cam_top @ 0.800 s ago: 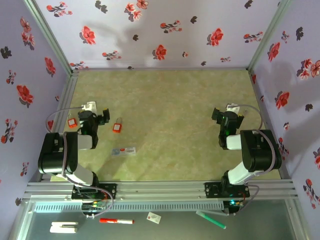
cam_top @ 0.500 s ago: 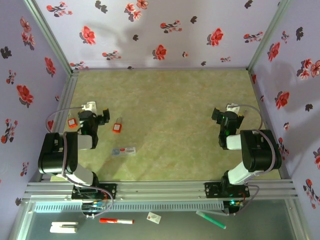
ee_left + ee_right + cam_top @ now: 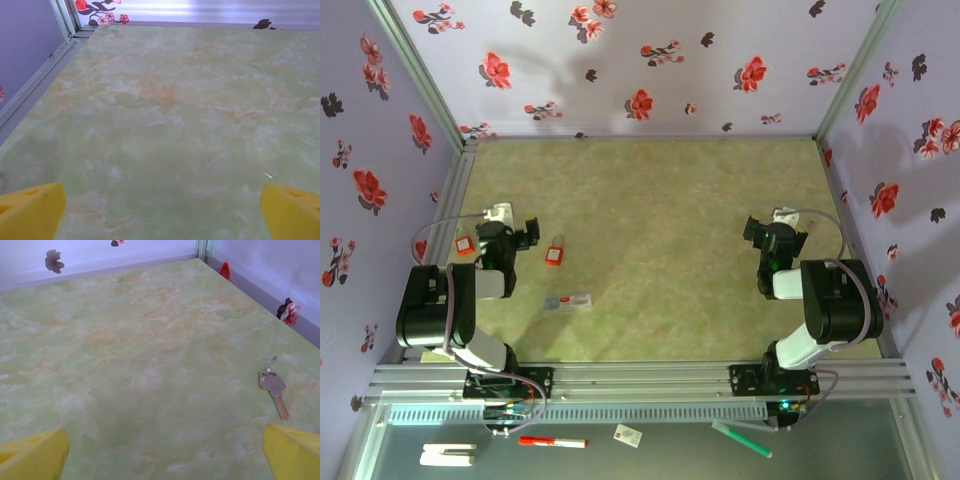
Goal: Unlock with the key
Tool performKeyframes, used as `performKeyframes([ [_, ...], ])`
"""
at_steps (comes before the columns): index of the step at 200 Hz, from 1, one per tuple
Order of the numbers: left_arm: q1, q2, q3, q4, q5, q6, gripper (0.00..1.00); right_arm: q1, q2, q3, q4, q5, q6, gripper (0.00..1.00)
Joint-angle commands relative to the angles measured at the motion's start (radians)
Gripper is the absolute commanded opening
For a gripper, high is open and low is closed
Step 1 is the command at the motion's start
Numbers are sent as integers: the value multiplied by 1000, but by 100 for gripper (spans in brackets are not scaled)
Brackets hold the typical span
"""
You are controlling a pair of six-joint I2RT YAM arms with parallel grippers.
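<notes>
The key (image 3: 274,386) is small, grey metal, on a thin ring, and lies flat on the green marble table ahead and to the right of my right gripper (image 3: 165,452). That gripper is open, its yellow fingertips (image 3: 35,452) wide apart over bare table. A small red padlock (image 3: 554,256) with a thin shackle lies just right of my left gripper (image 3: 530,232). The left gripper (image 3: 162,212) is also open, with nothing between its yellow fingertips (image 3: 32,210). From above, the right gripper (image 3: 753,228) sits low at the table's right side.
A second small red padlock (image 3: 465,246) lies by the left wall, left of the left arm. A small grey and red item (image 3: 568,301) lies nearer the front. Flowered walls (image 3: 640,70) enclose the table on three sides. Pens and cards lie below the front rail (image 3: 640,380).
</notes>
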Motion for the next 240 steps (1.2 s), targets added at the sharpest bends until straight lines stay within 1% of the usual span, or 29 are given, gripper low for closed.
performKeyframes([
  [1,-3,-6,-10,29,-14,31,100,4,-4,5,19,-6,-8,99],
  [14,-16,-66,-16,-15,-12,45,100,16,-41,-4,18,9,-24,99],
  [22,-26,-120,-14,-63,-17,56,100,40,-112,4,-66,33,-43,99],
  [29,-35,-168,-2,-122,-29,62,100,63,-191,41,-217,77,-39,99],
  [30,-36,-175,-1,-133,-33,62,100,67,-209,55,-267,81,-30,99],
  [31,-39,-182,1,-143,-36,63,100,67,-209,55,-267,81,-30,99],
  [38,-53,-235,24,-223,-71,58,100,71,-283,106,-429,86,15,99],
  [48,-67,-309,51,-320,-100,16,100,75,-355,173,-640,86,86,99],
  [52,-70,-336,59,-352,-99,-37,100,80,-377,197,-711,79,108,99],
  [64,-82,-425,101,-481,-80,-132,100,98,-446,249,-875,43,143,99],
  [71,-95,-467,134,-570,-66,-169,100,110,-487,267,-938,32,151,99],
  [74,-100,-483,151,-610,-66,-189,100,114,-503,273,-960,-2,155,99],
  [81,-113,-513,192,-695,-62,-248,100,119,-546,286,-1015,-27,172,99],
  [95,-144,-556,260,-827,15,-293,100,121,-608,309,-1105,-48,198,99],
  [104,-170,-573,297,-892,33,-330,100,119,-633,325,-1151,-39,201,99],
  [117,-205,-588,337,-950,99,-358,100,112,-636,361,-1218,-47,184,99],
  [127,-233,-592,354,-970,160,-394,100,98,-611,389,-1250,-91,169,99],
  [139,-278,-586,370,-975,240,-429,100,68,-554,431,-1280,-187,150,99],
  [146,-320,-580,380,-988,258,-440,100,43,-505,473,-1318,-237,144,99],
  [152,-358,-576,392,-1006,259,-445,100,22,-456,517,-1361,-254,146,99],
  [172,-466,-564,417,-1058,259,-459,100,-52,-262,674,-1476,-215,156,99],
  [192,-543,-574,419,-1081,259,-478,100,-124,-96,805,-1525,-184,149,99],
  [206,-579,-587,419,-1096,259,-491,100,-171,16,885,-1533,-182,144,99],
  [216,-597,-600,415,-1103,258,-495,100,-196,97,955,-1558,-164,141,97],
  [240,-608,-623,399,-1137,257,-502,100,-228,271,1108,-1612,-128,135,91],
])
